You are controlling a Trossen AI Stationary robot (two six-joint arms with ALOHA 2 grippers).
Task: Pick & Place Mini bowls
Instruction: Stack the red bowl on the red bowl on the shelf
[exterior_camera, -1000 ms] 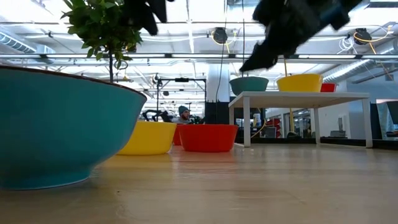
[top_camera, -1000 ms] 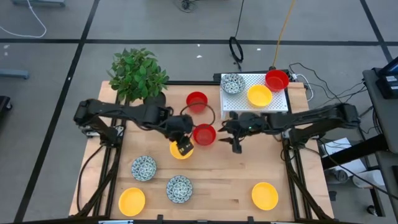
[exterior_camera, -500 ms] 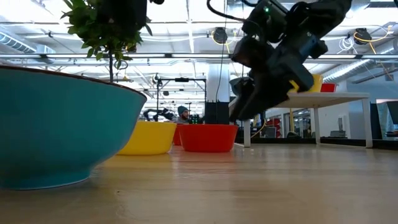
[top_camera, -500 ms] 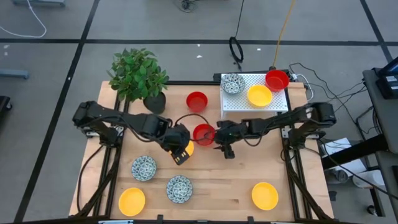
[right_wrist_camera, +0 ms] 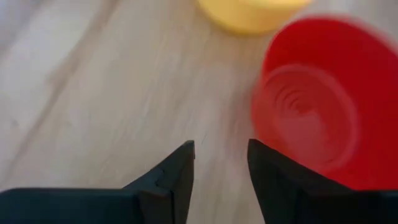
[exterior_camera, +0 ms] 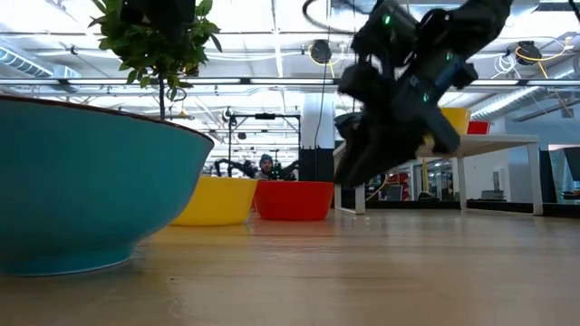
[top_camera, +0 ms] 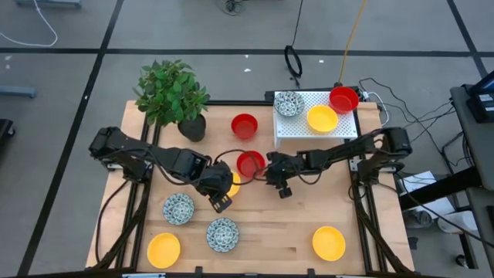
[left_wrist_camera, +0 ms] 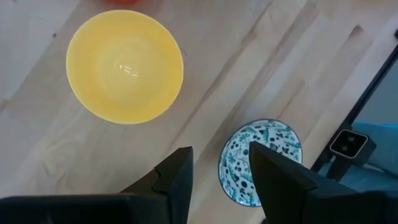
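Mini bowls lie on the wooden table. A red bowl [top_camera: 249,163] and a yellow bowl [top_camera: 231,184] sit at mid-table. Two patterned bowls [top_camera: 178,207] [top_camera: 222,234] and a yellow one [top_camera: 164,249] rest near the front left. My left gripper [top_camera: 216,193] hovers open above the table; the yellow bowl [left_wrist_camera: 124,65] and a patterned bowl [left_wrist_camera: 260,162] lie beyond its fingers. My right gripper [right_wrist_camera: 217,171] is open and low, just right of the red bowl [right_wrist_camera: 317,99]. My right gripper has one finger [right_wrist_camera: 273,180] close beside the red bowl's outer wall [right_wrist_camera: 264,118], coming slanted down from the table's right. I cannot tell whether it touches the bowl. The bowl stands upright on the table.
A white raised stand [top_camera: 340,133] at the far right carries a patterned, a yellow and a red bowl. A potted plant [top_camera: 171,94] stands far left. Another red bowl [top_camera: 244,124] sits beside it, and a yellow bowl [top_camera: 329,242] lies near the front right.
My left gripper has moved toward the table's near edge and a little left, off the yellow bowl. My right gripper has come down and travelled left toward the red bowl. The red bowl has slid slightly left.
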